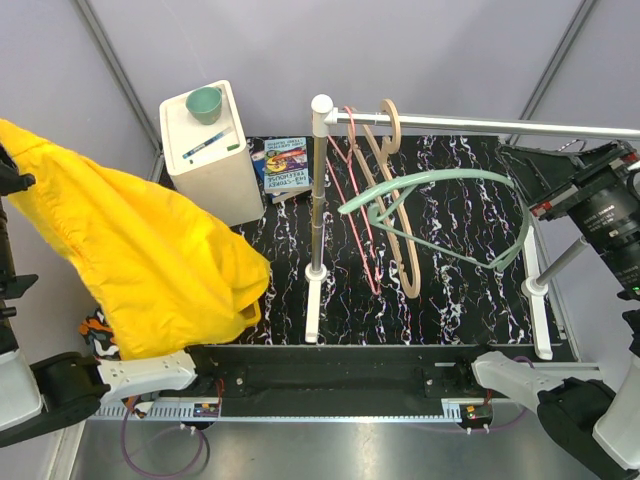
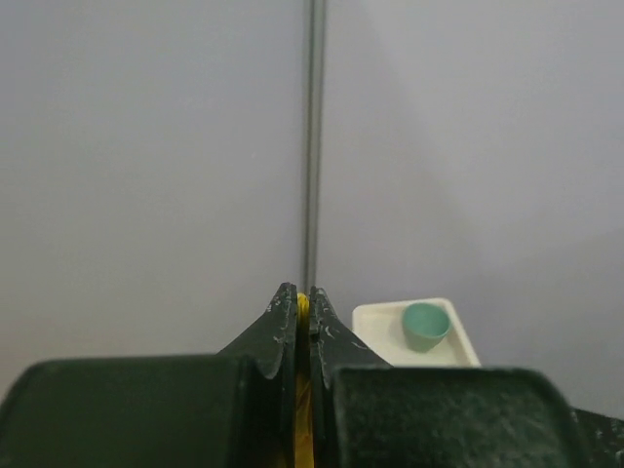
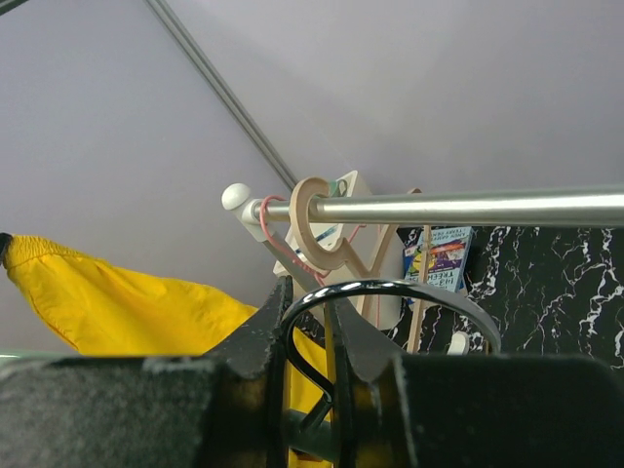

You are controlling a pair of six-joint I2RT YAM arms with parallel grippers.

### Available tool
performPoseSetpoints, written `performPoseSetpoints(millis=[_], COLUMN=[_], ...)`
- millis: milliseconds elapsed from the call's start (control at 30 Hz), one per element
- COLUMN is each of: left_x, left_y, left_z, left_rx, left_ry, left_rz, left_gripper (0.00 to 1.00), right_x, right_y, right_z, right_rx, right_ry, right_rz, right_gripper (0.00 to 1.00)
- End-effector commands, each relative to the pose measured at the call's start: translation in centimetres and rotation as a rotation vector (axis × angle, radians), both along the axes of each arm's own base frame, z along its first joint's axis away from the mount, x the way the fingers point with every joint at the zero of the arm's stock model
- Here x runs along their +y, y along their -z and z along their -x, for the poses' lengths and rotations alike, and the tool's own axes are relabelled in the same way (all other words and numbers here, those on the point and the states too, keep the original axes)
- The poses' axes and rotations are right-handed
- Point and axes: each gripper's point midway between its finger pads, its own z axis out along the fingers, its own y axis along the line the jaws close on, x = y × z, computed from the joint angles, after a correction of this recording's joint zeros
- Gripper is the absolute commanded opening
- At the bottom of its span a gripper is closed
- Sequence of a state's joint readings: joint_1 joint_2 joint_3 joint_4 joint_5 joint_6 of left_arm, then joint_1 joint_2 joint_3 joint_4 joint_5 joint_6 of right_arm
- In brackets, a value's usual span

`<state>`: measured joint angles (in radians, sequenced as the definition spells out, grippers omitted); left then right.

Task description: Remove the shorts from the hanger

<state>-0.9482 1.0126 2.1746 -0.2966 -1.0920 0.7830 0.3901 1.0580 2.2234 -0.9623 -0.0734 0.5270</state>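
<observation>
The yellow shorts [image 1: 130, 250] hang in a loose bundle at the far left, over the table's left edge. My left gripper [image 2: 302, 302] is shut on their top edge, and a sliver of yellow cloth [image 2: 302, 409] shows between the pads. The mint-green hanger [image 1: 440, 180] is held out in the air on the right, bare and well apart from the shorts. My right gripper [image 3: 310, 292] is shut on its dark hook [image 3: 390, 289], just below the rail. From the right wrist the shorts [image 3: 127, 302] show beyond the fingers.
A metal rail [image 1: 480, 125] on white posts [image 1: 318, 200] carries a wooden hanger [image 1: 395, 190] and a red wire hanger [image 1: 355, 200]. At the back left stands a white box [image 1: 210, 160] with a teal cup [image 1: 205, 102], and a book [image 1: 285, 165] lies beside it.
</observation>
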Motion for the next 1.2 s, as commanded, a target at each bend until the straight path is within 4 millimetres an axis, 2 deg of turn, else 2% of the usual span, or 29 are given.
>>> performPoseSetpoints(millis=[0,67,133,167,200,233,300,333,367,433,467,533,567,633,667,700,733,767,800,833,900,933,1000,1033,1100,1133,1167], left_x=[2.0,1.9,0.2,-1.7,-2.8,-4.1,-7.2,-8.9,-9.5,-11.1,-10.4,-10.4,-9.0,-6.4,-6.1,-5.3,-4.9,-5.1,-4.9,-5.1,-5.7,-5.9,-6.1,-6.1,-5.8,-5.1,-4.9], left_y=[2.1,3.2,5.0,6.1,7.0,8.6,11.4,12.9,14.0,16.4,18.0,20.6,22.0,23.7,25.5,25.9,27.0,29.6,30.5,33.8,36.7,40.1,42.9,45.7,47.6,49.2,49.8], left_z=[0.5,0.4,-0.7,-1.7,-2.2,-2.9,-4.4,-5.1,-5.8,-7.1,-8.0,-8.9,-9.4,-8.8,-8.8,-7.7,-7.5,-7.6,-7.1,-7.2,-7.2,-7.0,-6.8,-6.7,-7.0,-6.7,-6.8], left_rx=[0.097,0.133,0.178,0.183,0.202,0.251,0.286,0.322,0.323,0.387,0.42,0.492,0.51,0.515,0.512,0.478,0.474,0.497,0.489,0.55,0.566,0.63,0.62,0.666,0.674,0.702,0.718], left_ry=[-0.123,-0.126,-0.097,-0.043,-0.027,-0.018,0.031,0.08,0.089,0.152,0.1,0.085,0.019,-0.08,-0.11,-0.12,-0.132,-0.142,-0.141,-0.16,-0.174,-0.203,-0.244,-0.267,-0.291,-0.333,-0.347], left_rz=[-0.005,-0.014,-0.037,-0.002,-0.008,-0.068,-0.049,-0.103,-0.02,-0.027,0.002,0.048,0.129,0.247,0.345,0.412,0.469,0.534,0.583,0.619,0.755,0.794,0.934,0.966,1.004,1.032,1.048], left_gripper=[0.0,0.0,0.0,0.0,0.0,0.0,0.0,0.0,0.0,0.0,0.0,0.0,0.0,0.0,0.0,0.0,0.0,0.0,0.0,0.0,0.0,0.0,0.0,0.0,0.0,0.0,0.0], right_x=[1.0,1.1,1.2,1.2,1.3,1.3,1.3,1.3,1.4,1.3,1.3,1.2,1.2,1.1,1.1,1.2,1.1,1.3,1.4,1.5,1.8,1.9,2.3,2.4,2.5,2.6,2.6], right_y=[-1.7,-1.8,-1.7,-1.7,-1.6,-1.6,-1.4,-1.4,-1.4,-1.4,-1.4,-1.3,-1.3,-1.1,-1.0,-0.9,-0.9,-0.4,-0.2,-0.1,0.4,0.6,1.3,1.4,2.2,2.9,3.1], right_z=[-0.5,-0.6,-0.6,-0.5,-0.7,-0.6,-0.6,-0.5,-0.5,-0.2,-0.2,0.1,0.1,0.3,0.3,0.4,0.5,0.3,0.3,0.3,0.2,0.1,-0.1,0.0,0.0,-0.3,-0.2], right_rx=[-0.054,-0.057,-0.057,-0.057,-0.053,-0.053,-0.05,-0.048,-0.048,-0.05,-0.05,-0.052,-0.048,-0.047,-0.044,-0.04,-0.039,-0.025,-0.018,-0.014,0.001,0.007,0.027,0.029,0.047,0.066,0.069], right_ry=[-0.045,-0.045,-0.051,-0.05,-0.052,-0.053,-0.055,-0.059,-0.061,-0.062,-0.065,-0.064,-0.068,-0.065,-0.067,-0.069,-0.072,-0.075,-0.081,-0.086,-0.101,-0.105,-0.119,-0.126,-0.132,-0.131,-0.132], right_rz=[-0.028,-0.029,-0.029,-0.029,-0.026,-0.029,-0.029,-0.032,-0.032,-0.032,-0.032,-0.029,-0.029,-0.025,-0.024,-0.025,-0.029,-0.026,-0.029,-0.036,-0.042,-0.044,-0.046,-0.046,-0.047,-0.044,-0.043], right_gripper=[0.0,0.0,0.0,0.0,0.0,0.0,0.0,0.0,0.0,0.0,0.0,0.0,0.0,0.0,0.0,0.0,0.0,0.0,0.0,0.0,0.0,0.0,0.0,0.0,0.0,0.0,0.0])
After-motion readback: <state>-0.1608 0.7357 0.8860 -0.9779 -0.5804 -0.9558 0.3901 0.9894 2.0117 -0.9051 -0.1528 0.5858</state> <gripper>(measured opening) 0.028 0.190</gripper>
